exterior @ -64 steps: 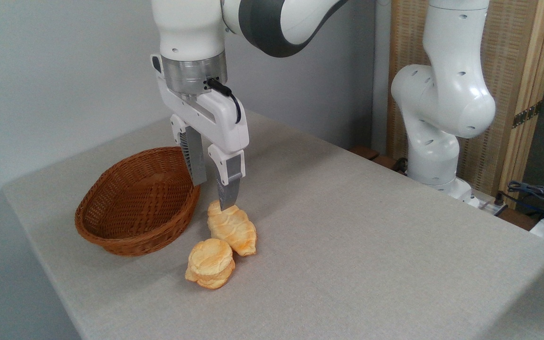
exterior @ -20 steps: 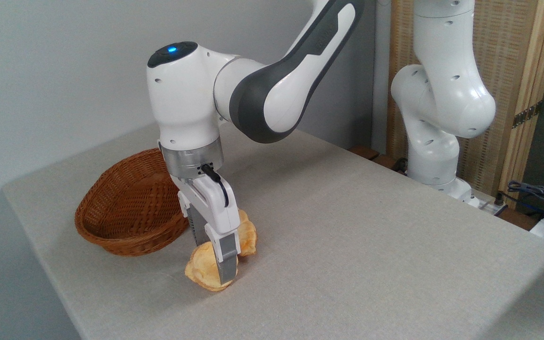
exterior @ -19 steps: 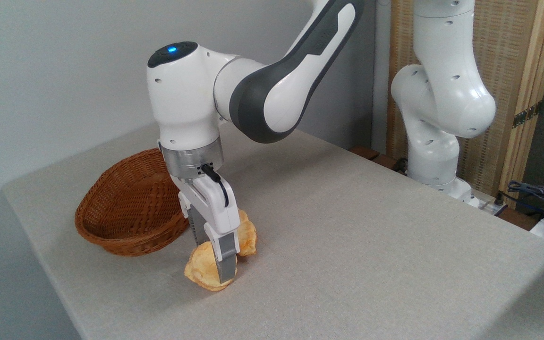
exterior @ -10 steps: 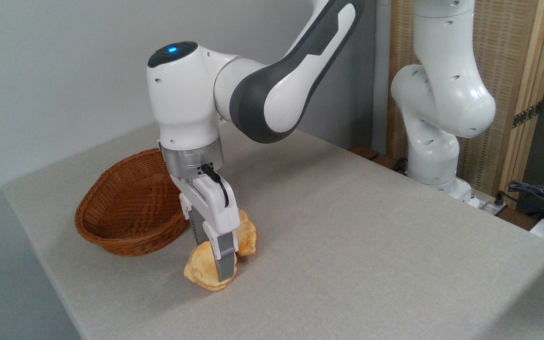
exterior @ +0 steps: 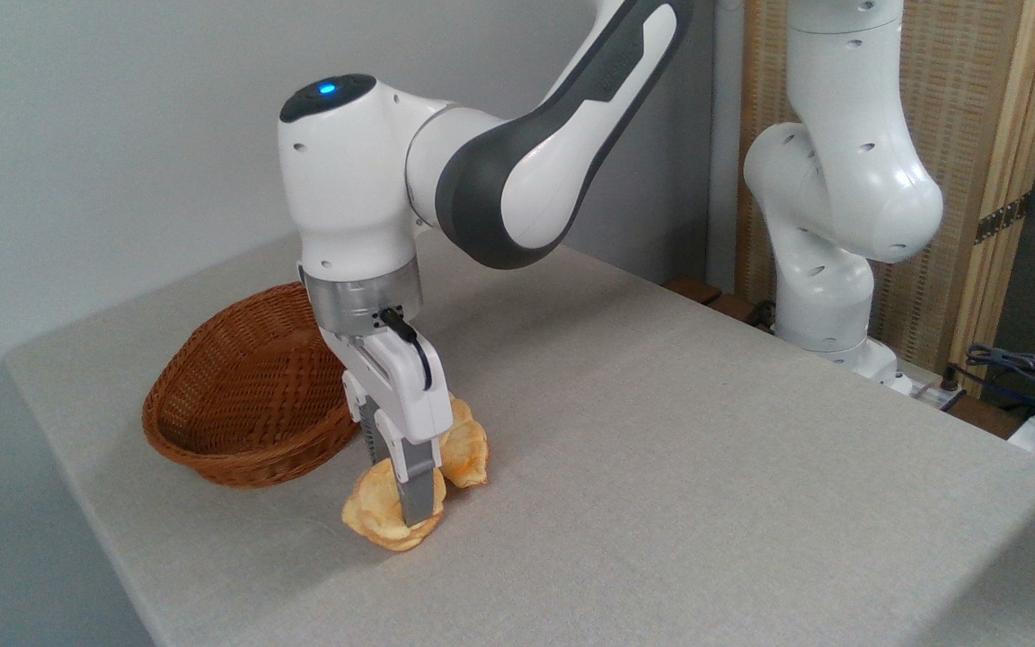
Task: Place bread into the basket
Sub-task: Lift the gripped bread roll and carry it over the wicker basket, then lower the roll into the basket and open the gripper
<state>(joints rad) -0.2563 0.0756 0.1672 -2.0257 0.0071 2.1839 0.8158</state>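
Wicker basket (exterior: 248, 404) sits just beside the bun (exterior: 378, 517), which the gripper (exterior: 411, 512) pinches (fingers pressed against it); the roll (exterior: 468, 449) lies behind.

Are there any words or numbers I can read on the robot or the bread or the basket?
None can be read.
Robot arm: a small raised mark on the grey part, too blurred to read.
Round bun, croissant roll, basket: no writing.
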